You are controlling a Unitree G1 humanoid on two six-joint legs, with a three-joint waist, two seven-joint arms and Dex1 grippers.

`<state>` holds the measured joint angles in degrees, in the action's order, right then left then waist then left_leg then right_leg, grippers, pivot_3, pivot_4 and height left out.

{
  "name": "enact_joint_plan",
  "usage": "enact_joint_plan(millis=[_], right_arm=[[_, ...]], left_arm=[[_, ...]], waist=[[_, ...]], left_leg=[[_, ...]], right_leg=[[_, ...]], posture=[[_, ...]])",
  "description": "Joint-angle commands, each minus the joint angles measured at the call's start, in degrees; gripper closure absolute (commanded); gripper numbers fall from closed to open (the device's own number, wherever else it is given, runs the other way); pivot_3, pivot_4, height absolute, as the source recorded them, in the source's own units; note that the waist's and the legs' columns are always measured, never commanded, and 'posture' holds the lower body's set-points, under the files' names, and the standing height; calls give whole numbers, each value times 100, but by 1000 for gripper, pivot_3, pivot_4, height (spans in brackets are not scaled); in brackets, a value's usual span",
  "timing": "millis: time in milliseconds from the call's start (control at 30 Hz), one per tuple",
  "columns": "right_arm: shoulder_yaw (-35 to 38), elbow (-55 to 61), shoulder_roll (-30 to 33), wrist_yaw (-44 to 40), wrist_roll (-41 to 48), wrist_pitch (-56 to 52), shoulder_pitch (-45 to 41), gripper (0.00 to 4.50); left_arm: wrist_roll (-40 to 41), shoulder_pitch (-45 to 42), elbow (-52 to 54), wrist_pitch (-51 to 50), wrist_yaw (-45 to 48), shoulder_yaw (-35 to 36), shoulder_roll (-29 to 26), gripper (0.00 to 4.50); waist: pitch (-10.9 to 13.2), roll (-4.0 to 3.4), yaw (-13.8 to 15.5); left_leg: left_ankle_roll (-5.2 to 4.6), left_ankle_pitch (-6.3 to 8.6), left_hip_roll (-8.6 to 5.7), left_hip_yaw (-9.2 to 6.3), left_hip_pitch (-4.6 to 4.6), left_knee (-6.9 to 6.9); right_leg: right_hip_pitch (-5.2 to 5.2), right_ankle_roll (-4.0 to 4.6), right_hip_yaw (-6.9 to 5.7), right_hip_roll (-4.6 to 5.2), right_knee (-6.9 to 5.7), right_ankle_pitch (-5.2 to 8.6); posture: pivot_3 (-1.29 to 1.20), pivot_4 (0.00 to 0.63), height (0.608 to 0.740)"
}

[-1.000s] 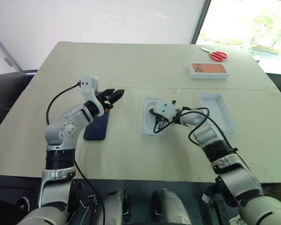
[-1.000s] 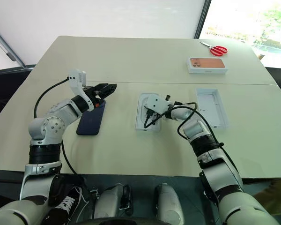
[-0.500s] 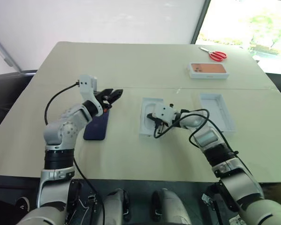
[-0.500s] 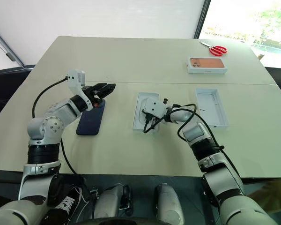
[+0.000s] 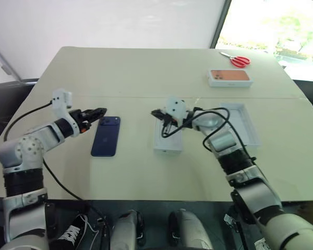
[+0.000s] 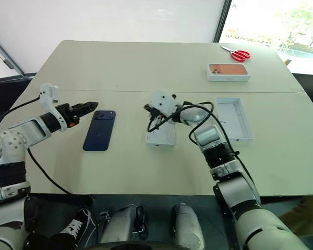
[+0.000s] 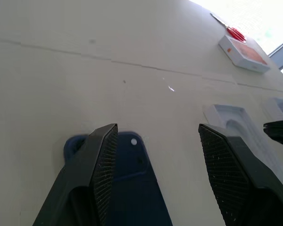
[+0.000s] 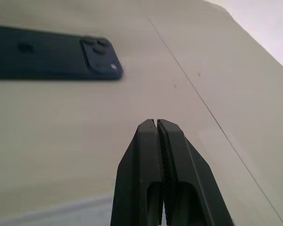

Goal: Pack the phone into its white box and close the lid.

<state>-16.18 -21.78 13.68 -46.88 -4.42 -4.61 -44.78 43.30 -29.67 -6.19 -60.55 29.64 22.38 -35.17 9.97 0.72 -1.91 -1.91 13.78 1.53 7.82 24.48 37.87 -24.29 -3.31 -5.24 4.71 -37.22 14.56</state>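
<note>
From the head cameras I have the whole table (image 5: 146, 67) in sight. The phone (image 5: 106, 136) lies flat, back up, left of centre, resting on nothing but the table. Its long axis runs near to far, with the camera cluster at the far end, toward the left corner.

My left hand (image 5: 97, 112) hovers just beyond the phone's far-left corner, fingers parted and holding nothing. The left wrist view makes that plain: both textured pads (image 7: 105, 167) stand wide apart, with the phone's camera end showing below and between them. It also catches the far box with the pink-orange print (image 7: 244, 52) and the red scissors (image 7: 235, 32), which the right wrist view lacks.

My right hand (image 5: 157, 113) hangs over the far end of a white tray (image 5: 168, 139) at the middle of the table, pointing left toward the phone. In the head views I can hardly judge its fingers; the right wrist view settles it, with the two black fingers (image 8: 148, 160) pressed together and nothing between them. Beyond the fingers, the phone lies broadside, lenses clear.

Another white tray (image 6: 233, 119), open side up, sits to the right of the middle one, well apart from the phone. I cannot tell from here which tray is the lid. The printed box and scissors lie at the far right.
</note>
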Motion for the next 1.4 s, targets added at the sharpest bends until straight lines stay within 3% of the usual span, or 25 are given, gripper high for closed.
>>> enact_joint_plan(millis=[33,133,233,433,967,1400], right_arm=[[-335,-198,-355,129,-200,186,-161,4390],[-751,-831,-719,306,-606,268,-483,4390],[-756,-1241,-1085,375,-570,92,-680,4390],[-935,-1598,-1322,408,-775,184,-717,4390],[-1124,-2014,-1613,473,-1123,-360,-796,4390],[-1040,-2090,-1473,514,-1141,-278,-811,4390]], left_arm=[[-14,112,-363,-254,321,65,-456,1597],[27,177,-754,-567,655,-43,-743,1597],[-437,350,-817,-113,912,-487,-934,1597],[-565,260,-1176,-430,934,-712,-844,1597],[-816,151,-1269,-1076,784,-1212,155,1597],[-650,29,-1019,-1652,471,-873,981,1597]], waist=[[0,0,-43],[0,0,-68],[0,0,-70],[-3,4,-55],[-94,-49,-50],[-109,-66,35]], left_leg=[[0,0,0,0,-1,0],[6,-1,1,1,0,-7],[24,4,-1,1,0,-16],[33,4,-19,1,-4,-39],[49,-6,-40,-1,-51,-80],[43,-1,-66,-3,-100,-99]], right_leg=[[-1,0,0,0,0,0],[-7,0,0,-1,-3,0],[-14,2,1,0,-2,0],[-18,3,1,25,0,-1],[8,4,3,46,1,0],[32,4,2,75,6,0]], posture=[[0,150,740],[0,150,740],[0,150,740],[0,150,740],[0,150,740],[0,150,740]])
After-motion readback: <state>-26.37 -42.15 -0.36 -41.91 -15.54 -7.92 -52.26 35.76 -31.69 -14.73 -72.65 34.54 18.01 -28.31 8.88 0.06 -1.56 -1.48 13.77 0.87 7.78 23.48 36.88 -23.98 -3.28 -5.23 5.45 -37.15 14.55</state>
